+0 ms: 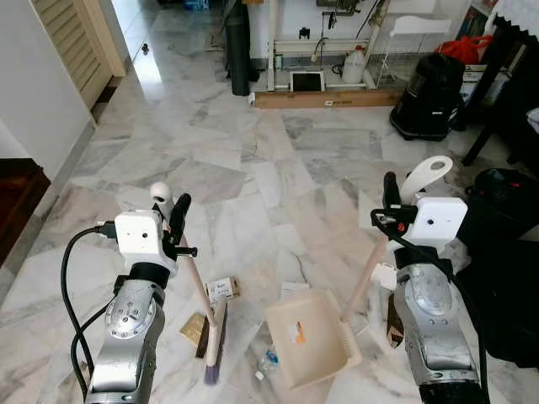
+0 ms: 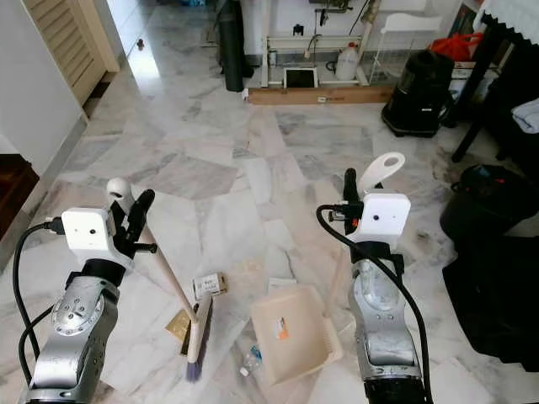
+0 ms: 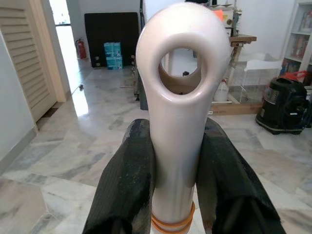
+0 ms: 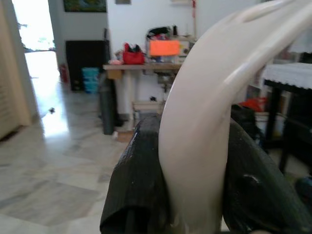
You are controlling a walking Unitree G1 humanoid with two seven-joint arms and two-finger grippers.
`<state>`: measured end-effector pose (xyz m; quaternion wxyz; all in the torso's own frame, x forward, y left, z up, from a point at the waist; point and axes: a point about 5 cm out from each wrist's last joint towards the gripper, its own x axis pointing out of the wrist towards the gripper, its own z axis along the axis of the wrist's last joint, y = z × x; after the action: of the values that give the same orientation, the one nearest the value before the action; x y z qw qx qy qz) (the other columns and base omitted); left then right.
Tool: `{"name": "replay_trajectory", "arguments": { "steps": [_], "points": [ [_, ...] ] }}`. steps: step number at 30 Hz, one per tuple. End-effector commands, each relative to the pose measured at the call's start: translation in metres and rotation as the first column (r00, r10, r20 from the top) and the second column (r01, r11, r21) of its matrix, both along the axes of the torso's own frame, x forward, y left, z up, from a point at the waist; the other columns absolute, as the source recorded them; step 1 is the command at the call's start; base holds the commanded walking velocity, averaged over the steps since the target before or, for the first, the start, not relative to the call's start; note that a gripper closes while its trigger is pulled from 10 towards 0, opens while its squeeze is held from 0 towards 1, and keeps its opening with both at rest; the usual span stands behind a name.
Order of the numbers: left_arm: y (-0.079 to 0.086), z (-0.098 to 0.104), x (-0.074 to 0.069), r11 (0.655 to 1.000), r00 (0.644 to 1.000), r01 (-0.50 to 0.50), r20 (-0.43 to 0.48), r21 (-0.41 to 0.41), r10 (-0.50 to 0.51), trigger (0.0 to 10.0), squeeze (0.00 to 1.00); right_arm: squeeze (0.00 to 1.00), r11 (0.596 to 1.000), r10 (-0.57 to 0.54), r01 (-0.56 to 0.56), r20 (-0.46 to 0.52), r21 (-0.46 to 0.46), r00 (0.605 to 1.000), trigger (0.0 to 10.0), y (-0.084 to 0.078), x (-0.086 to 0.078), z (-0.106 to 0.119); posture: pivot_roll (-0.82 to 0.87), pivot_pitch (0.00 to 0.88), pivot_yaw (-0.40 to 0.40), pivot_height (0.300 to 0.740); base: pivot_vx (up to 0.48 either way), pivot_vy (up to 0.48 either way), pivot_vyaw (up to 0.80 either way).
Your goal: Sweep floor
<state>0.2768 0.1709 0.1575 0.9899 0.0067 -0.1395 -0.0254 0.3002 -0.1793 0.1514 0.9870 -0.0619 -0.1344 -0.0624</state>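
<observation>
Grey-veined marble floor (image 1: 278, 168) spreads ahead in the head views, where the left gripper (image 1: 173, 215) is clenched on the upper end of a cream broom (image 1: 202, 299) whose bristles rest on the tiles beside a small box (image 1: 222, 289) and a brown scrap (image 1: 194, 327). The right gripper (image 1: 396, 198) grasps the handle of a cream dustpan (image 1: 310, 337), which sits on the floor just right of the broom head, with a small plastic bottle (image 1: 268, 362) at its near corner. In the left wrist view, both black fingers (image 3: 126, 185) press the broom's looped handle tip. In the right wrist view, the fingers (image 4: 139, 180) pinch the dustpan's curved handle.
</observation>
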Motion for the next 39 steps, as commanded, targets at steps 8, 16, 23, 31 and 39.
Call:
{"name": "replay_trajectory", "arguments": {
  "steps": [8,16,23,31,39],
  "points": [
    [0.002,0.009,-0.002,1.0,1.0,0.019,0.024,0.023,-0.02,10.0,0.0,0.0,0.976,-0.206,0.211,-0.078,0.06,0.975,10.0,-0.029,-0.008,-0.031,-0.04,0.152,0.042,0.74,0.0,0.0,0.0],
    [0.004,0.011,0.0,0.999,0.999,0.024,0.024,0.029,-0.024,10.0,0.0,0.0,0.953,-0.28,0.297,-0.182,0.068,0.942,10.0,-0.041,-0.006,-0.066,-0.02,0.167,0.057,0.74,0.0,0.0,0.0],
    [0.004,0.012,-0.002,0.999,0.999,0.033,0.02,0.036,-0.033,10.0,0.0,0.0,0.952,-0.283,0.301,-0.225,0.054,0.933,10.0,-0.043,-0.005,-0.084,0.0,0.177,0.072,0.74,0.0,0.0,0.0],
    [0.003,0.012,-0.001,0.999,0.999,0.039,0.018,0.038,-0.04,10.0,0.0,0.0,0.953,-0.286,0.299,-0.201,0.039,0.937,10.0,-0.044,0.001,-0.084,0.0,0.174,0.076,0.74,0.0,0.0,0.0],
    [0.003,0.013,-0.001,0.999,0.999,0.04,0.026,0.036,-0.041,10.0,0.0,0.0,0.952,-0.294,0.303,-0.15,0.043,0.944,10.0,-0.049,0.008,-0.073,0.0,0.169,0.078,0.74,0.0,0.0,0.0]
  ]
}}
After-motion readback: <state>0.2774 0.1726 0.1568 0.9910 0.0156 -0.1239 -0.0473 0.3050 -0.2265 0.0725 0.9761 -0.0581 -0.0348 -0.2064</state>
